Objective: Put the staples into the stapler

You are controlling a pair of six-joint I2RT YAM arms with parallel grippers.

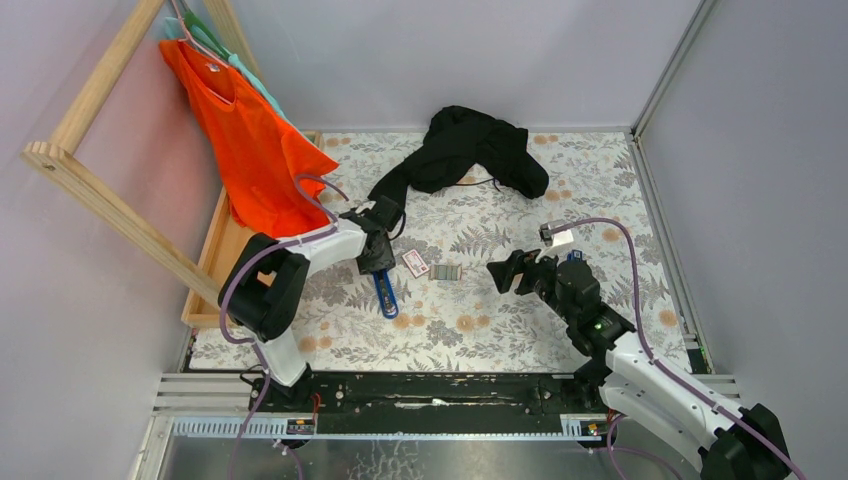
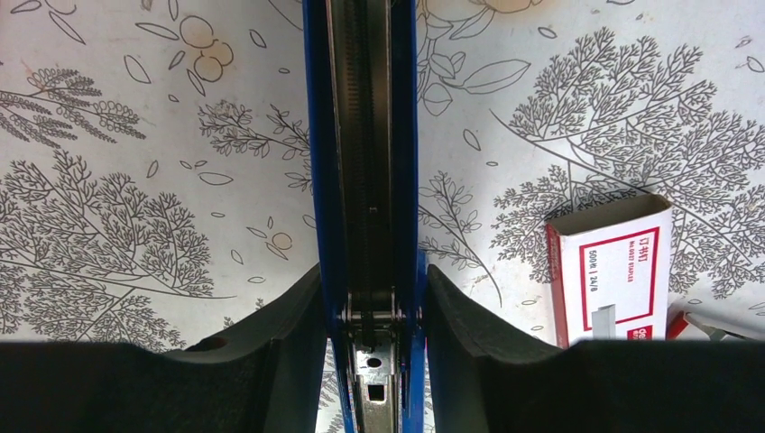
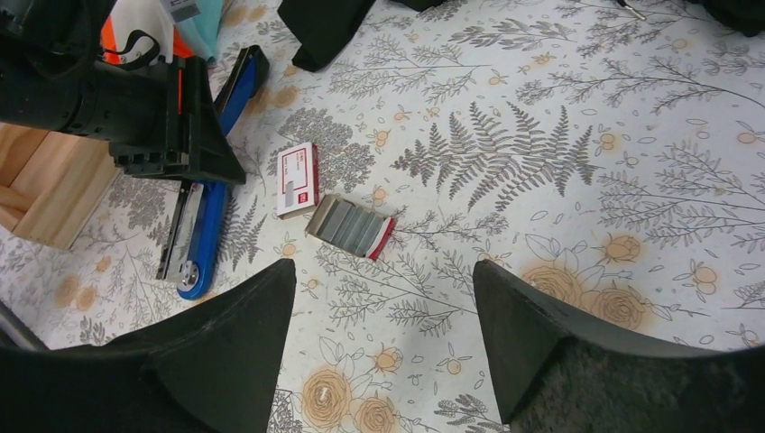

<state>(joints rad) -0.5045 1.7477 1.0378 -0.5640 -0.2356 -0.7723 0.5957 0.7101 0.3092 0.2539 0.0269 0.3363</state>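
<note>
Left wrist view cuts much off: we see only a middle stretch of the blue stapler (image 2: 361,135), its far end running out of frame and its rear sunk between the dark fingers (image 2: 271,361) of the left gripper (image 2: 372,302). These fingers press on both blue sides and hold the stapler, the jaws partly closed. The magazine channel faces up, open, and we cannot tell whether any staples sit in it. To the right, the white-and-red box (image 2: 613,271) lies on the floral table surface (image 2: 135,180) near the stapler without touching it, its lower end covered by a finger and its print partly readable. From the right wrist we make out the right gripper (image 3: 383,271), jaws spread wide with nothing between them, hovering over the table near the staples. There we count one box and, just beside it, one grey tray of staple strips (image 3: 350,225) with a red end; the strips lie packed side by side and we cannot count them surely. We count one stapler and two grippers. In the top view one black garment (image 1: 470,150) lies at the far side and one orange shirt (image 1: 255,150) hangs on a wooden rack (image 1: 110,210), while a teal cloth (image 3: 203,32) is mostly cut off
</note>
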